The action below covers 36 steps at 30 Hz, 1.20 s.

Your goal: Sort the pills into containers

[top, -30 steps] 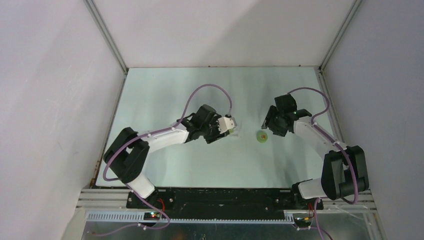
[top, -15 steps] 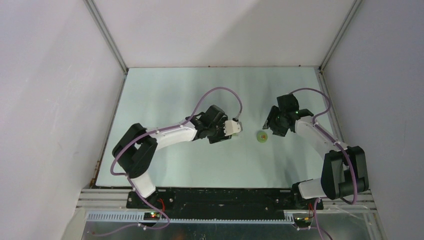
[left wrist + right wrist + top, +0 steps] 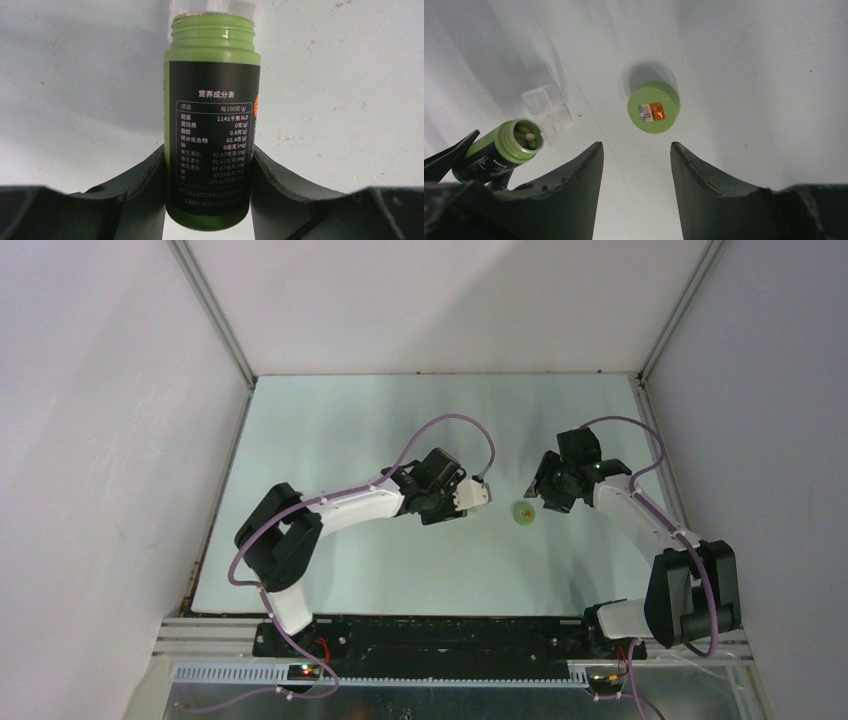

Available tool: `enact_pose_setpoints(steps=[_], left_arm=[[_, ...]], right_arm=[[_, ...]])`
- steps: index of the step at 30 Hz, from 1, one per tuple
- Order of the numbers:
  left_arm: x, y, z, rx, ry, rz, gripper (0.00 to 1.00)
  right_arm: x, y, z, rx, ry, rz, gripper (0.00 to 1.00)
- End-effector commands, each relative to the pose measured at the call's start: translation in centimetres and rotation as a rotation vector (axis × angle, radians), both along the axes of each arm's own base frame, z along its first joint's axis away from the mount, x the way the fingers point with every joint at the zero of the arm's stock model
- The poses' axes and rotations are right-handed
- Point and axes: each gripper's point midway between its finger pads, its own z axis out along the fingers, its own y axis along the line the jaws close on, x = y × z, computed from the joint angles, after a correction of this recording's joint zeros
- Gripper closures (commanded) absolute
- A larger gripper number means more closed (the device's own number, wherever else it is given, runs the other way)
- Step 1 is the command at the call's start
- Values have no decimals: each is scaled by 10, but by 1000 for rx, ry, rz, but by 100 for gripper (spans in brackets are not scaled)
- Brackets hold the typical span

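Observation:
My left gripper point(image 3: 209, 170) is shut on the green bottle point(image 3: 212, 125), which has no cap on, and holds it tilted low over the table point(image 3: 330, 430). Its mouth points at the small clear two-compartment container point(image 3: 546, 107), which lies just beyond it and also shows in the right wrist view. In the right wrist view the bottle point(image 3: 499, 150) has several pale pills point(image 3: 525, 136) in its mouth. I cannot tell whether any pill is in the container. My right gripper point(image 3: 634, 150) is open and empty, hovering just right of the bottle's green cap point(image 3: 653, 106).
The green cap point(image 3: 524, 513) with an orange sticker lies on the table between the two grippers. Grey walls close the table at left, back and right.
My left arm has turned the bottle a little, barely moving it across the table. My right gripper has shifted only slightly and stays open.

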Motion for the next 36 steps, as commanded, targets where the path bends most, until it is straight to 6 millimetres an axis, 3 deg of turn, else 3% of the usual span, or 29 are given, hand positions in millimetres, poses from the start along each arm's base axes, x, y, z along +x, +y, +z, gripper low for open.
enact_pose_setpoints(steps=[1,36], left_arm=[[8,-5,14,40,-60,-10,100],[1,-15,17,120,-66,32,100]], right_arm=[[5,2,26,35,-62,-12,44],[-9,4,29,80,-58,-28,45]])
